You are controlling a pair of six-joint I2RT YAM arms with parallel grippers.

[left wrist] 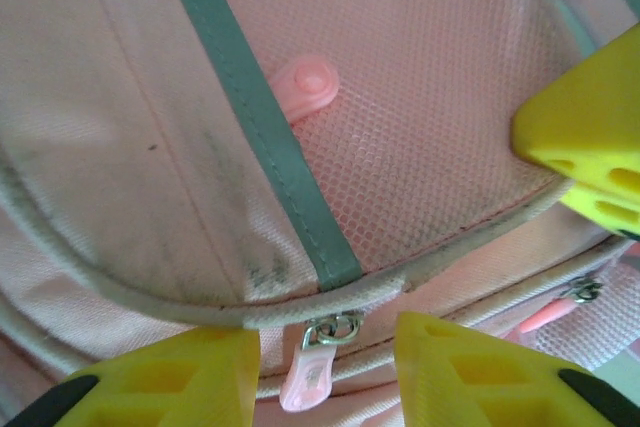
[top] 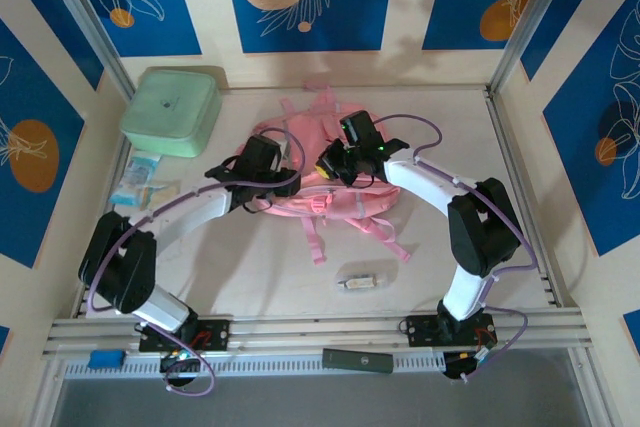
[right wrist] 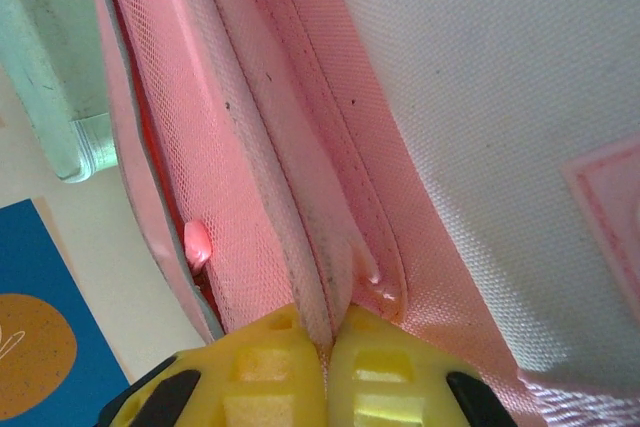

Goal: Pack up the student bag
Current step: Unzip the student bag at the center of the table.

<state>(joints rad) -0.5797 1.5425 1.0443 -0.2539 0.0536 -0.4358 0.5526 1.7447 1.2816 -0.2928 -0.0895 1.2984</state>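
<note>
Top cam: the student bag lies flat mid-desk, easy to reach from above. Left wrist: the left gripper is apart and straddles the zipper pull, lined up to grab it, I'd guess. Right wrist: the right gripper is pinched together on a bag seam, probably bracing the fabric for the zip.
</note>
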